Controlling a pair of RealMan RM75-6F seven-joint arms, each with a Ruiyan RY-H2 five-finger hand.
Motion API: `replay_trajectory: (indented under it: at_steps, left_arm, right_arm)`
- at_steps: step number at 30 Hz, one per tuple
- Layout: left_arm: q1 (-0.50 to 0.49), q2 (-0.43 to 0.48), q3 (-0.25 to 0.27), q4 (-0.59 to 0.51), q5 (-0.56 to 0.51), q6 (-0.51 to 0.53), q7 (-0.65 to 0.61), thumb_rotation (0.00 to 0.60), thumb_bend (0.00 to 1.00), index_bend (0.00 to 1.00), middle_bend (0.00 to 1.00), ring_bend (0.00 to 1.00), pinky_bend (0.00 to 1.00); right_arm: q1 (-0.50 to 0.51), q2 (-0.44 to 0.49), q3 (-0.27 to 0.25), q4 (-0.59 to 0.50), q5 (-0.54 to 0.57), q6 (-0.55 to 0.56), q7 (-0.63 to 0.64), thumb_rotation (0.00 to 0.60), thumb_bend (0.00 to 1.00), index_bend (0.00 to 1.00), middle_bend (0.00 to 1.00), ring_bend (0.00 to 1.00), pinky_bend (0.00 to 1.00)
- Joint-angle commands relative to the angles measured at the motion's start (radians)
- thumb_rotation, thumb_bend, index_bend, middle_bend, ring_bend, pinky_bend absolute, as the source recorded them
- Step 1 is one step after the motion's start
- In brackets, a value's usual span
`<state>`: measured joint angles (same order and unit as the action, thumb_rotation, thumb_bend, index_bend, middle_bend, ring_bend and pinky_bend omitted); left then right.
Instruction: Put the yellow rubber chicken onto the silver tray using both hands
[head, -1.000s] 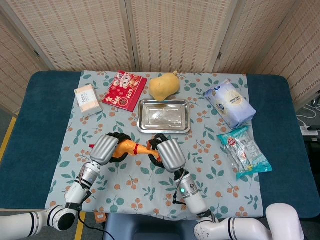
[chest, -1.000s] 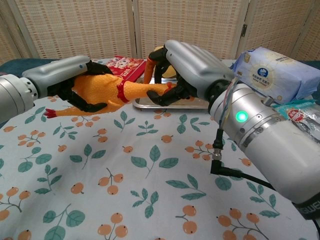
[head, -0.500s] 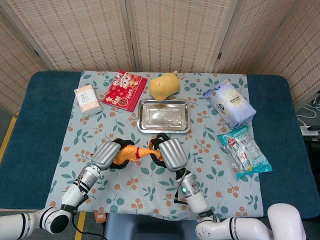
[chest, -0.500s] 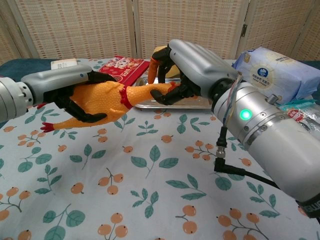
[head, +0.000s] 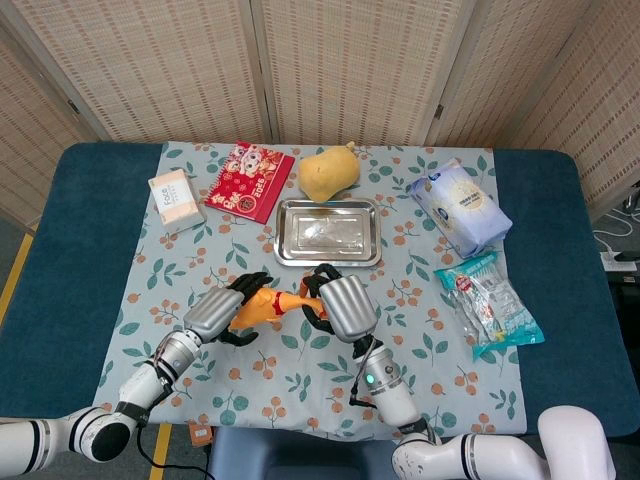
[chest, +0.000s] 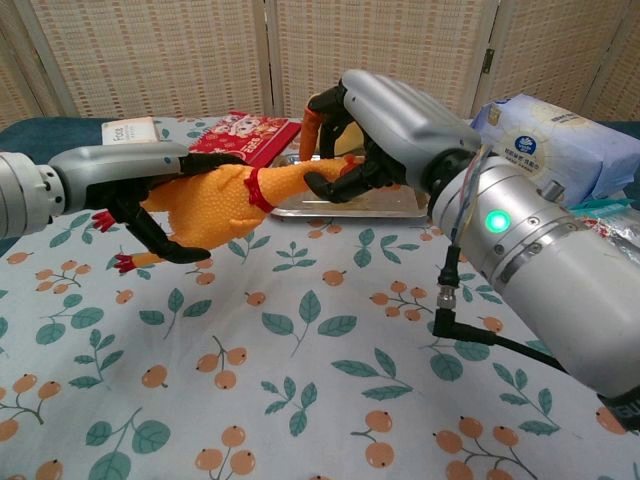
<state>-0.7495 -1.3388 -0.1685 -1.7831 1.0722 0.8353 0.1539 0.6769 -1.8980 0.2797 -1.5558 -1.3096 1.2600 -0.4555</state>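
Note:
The yellow rubber chicken (chest: 215, 205) (head: 258, 305) hangs above the cloth, stretched between both hands. My left hand (chest: 135, 190) (head: 212, 316) grips its fat body from the left; red feet (chest: 110, 240) stick out below. My right hand (chest: 385, 120) (head: 343, 308) grips the neck and head end. The silver tray (head: 328, 232) (chest: 340, 208) lies just beyond the hands, bare inside, partly hidden by the right hand in the chest view.
Behind the tray sit a yellow plush (head: 328, 172), a red booklet (head: 248, 180) and a small tissue box (head: 174, 198). A blue wipes pack (head: 460, 208) and a clear snack bag (head: 490, 303) lie at the right. The floral cloth (chest: 280, 370) covers the table's near part.
Both hands have kept the chicken about where it was. The chicken's body has tilted so its feet hang lower on the left.

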Motion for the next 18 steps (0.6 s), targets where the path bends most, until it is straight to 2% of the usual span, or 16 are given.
replay_trajectory:
  at_steps: [1, 2, 4, 6, 12, 14, 18]
  left_arm:
    - [0.005, -0.031, 0.001, 0.021, -0.001, 0.057, 0.034, 0.6, 0.32, 0.04, 0.06, 0.05, 0.1]
    - [0.008, -0.045, 0.003, 0.029, 0.002, 0.08, 0.049, 0.6, 0.34, 0.1, 0.13, 0.12, 0.15]
    - [0.02, -0.08, -0.002, 0.042, 0.011, 0.136, 0.062, 0.6, 0.38, 0.31, 0.36, 0.32, 0.3]
    - [0.029, -0.105, -0.006, 0.052, 0.025, 0.177, 0.066, 0.6, 0.45, 0.48, 0.51, 0.46, 0.46]
    - [0.047, -0.156, -0.025, 0.072, 0.049, 0.264, 0.073, 0.6, 0.68, 0.87, 0.84, 0.76, 0.79]
    - [0.049, -0.165, -0.023, 0.079, 0.059, 0.28, 0.091, 0.6, 0.71, 0.91, 0.89, 0.81, 0.85]
    - [0.05, -0.174, -0.012, 0.087, 0.079, 0.292, 0.124, 0.6, 0.72, 0.93, 0.92, 0.85, 0.88]
  right_arm:
    - [0.0, 0.001, 0.0, -0.002, -0.002, 0.0, 0.005, 0.6, 0.42, 0.97, 0.76, 0.85, 1.0]
    - [0.0, 0.001, -0.001, -0.004, -0.004, 0.001, 0.007, 0.6, 0.42, 0.97, 0.76, 0.85, 1.0]
    - [-0.001, 0.002, -0.002, -0.006, -0.006, 0.002, 0.01, 0.6, 0.42, 0.97, 0.76, 0.85, 1.0]
    - [-0.001, 0.005, -0.002, -0.01, -0.006, 0.002, 0.015, 0.6, 0.42, 0.97, 0.76, 0.85, 1.0]
    - [-0.003, 0.014, 0.003, -0.024, -0.008, 0.004, 0.022, 0.6, 0.42, 0.97, 0.76, 0.85, 1.0]
    - [-0.003, 0.017, 0.002, -0.028, -0.008, 0.004, 0.02, 0.6, 0.42, 0.97, 0.76, 0.85, 1.0]
    - [-0.004, 0.022, 0.002, -0.035, -0.005, 0.005, 0.017, 0.6, 0.42, 0.97, 0.76, 0.85, 1.0]
